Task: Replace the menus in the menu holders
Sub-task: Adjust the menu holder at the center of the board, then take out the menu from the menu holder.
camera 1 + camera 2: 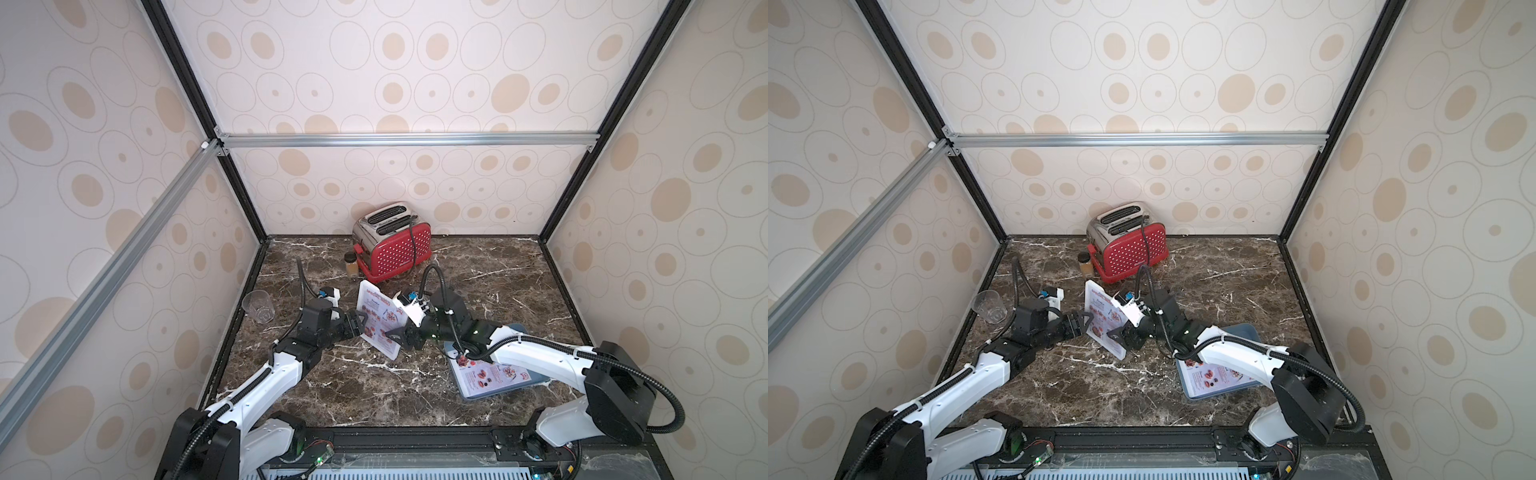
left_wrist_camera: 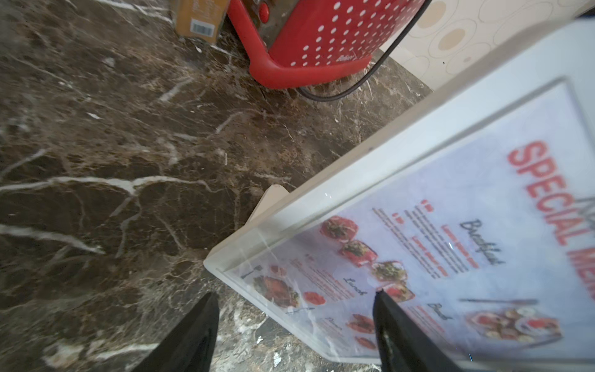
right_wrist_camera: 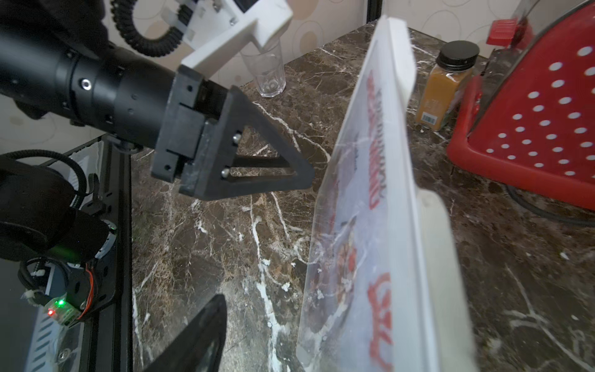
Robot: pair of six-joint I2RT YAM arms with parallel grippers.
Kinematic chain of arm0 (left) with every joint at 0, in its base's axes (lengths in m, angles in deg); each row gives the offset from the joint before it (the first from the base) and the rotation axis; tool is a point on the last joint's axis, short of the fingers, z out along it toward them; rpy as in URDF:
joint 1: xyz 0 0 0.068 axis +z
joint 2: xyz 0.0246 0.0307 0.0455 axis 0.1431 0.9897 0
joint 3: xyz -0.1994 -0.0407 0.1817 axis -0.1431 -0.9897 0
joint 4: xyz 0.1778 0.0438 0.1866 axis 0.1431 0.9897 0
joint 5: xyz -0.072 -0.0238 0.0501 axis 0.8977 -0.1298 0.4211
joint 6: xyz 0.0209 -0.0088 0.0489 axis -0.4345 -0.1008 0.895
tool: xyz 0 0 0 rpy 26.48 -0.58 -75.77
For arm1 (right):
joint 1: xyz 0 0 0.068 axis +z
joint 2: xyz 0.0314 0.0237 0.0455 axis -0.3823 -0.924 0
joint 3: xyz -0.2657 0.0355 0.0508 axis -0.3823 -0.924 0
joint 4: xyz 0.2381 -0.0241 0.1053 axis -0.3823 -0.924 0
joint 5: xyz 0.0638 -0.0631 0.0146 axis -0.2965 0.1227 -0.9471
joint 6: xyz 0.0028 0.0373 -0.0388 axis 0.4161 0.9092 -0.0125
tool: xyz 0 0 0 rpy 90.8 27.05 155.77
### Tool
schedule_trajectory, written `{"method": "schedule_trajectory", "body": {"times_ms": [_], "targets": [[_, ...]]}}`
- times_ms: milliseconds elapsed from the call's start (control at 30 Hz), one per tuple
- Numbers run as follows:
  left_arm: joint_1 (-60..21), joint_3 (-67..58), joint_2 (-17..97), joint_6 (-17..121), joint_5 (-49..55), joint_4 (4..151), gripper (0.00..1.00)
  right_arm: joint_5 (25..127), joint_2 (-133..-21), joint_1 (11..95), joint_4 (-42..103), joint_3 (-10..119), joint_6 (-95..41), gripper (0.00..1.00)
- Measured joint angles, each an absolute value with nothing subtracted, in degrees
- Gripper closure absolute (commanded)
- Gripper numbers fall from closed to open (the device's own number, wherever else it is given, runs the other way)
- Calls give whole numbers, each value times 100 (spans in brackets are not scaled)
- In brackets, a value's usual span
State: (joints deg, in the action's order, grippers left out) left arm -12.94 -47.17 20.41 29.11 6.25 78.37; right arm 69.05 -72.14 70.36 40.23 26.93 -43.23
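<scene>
The menu holder (image 1: 380, 320) stands slanted mid-surface, somewhat nearer the back edge, w/ one menu (image 2: 450, 257) inside behind the clear front. The spare menu (image 1: 494, 376) lies flat on a blue-grey tray (image 1: 469, 397) toward the front right corner, partly under the right arm. The left hand (image 1: 361, 323) is at the holder's left side, fingers apart and straddling its lower corner, nothing clamped. The right hand (image 1: 400, 334) is at the opposite side. The wrist view shows only one finger (image 3: 199, 338), standing clear of the holder's face, so it looks apart too, no grip. My read: early in the job, prob. the step of getting the sheet out, w/ the swap itself not yet done. The next move needs one hand to pin the frame while the other pinches just the thin sheet's edge and slides it along the slot. Too much squeeze or a sideways push could tip or skid the light stand. Just behind it sit a red toaster (image 1: 395, 245) w/ a trailing cord and a spice jar (image 1: 351, 264), so there's little room backward. A clear glass (image 1: 258, 306) by the left edge sits off beside the left arm's wrist.
</scene>
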Motion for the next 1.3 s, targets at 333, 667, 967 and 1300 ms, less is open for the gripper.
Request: {"method": "schedule_trajectory", "body": {"times_ms": [333,667,967,1300], "targets": [[-1423,-4470,2520,2900,407,7583,30,6734,-7007,7394,4041,2428,-4131,28],[-1462,-4438,1888,2940,284,7850,30,8354,-6133,7407,1099,4234,-2489,60],[-1727,-4438,1335,2874,212,8359,30,8008,-8602,7390,-1922,8155,-1073,68],[-1758,-4438,1333,2856,383,8473,30,7879,-9601,7372,-3194,9189,-966,70]]}}
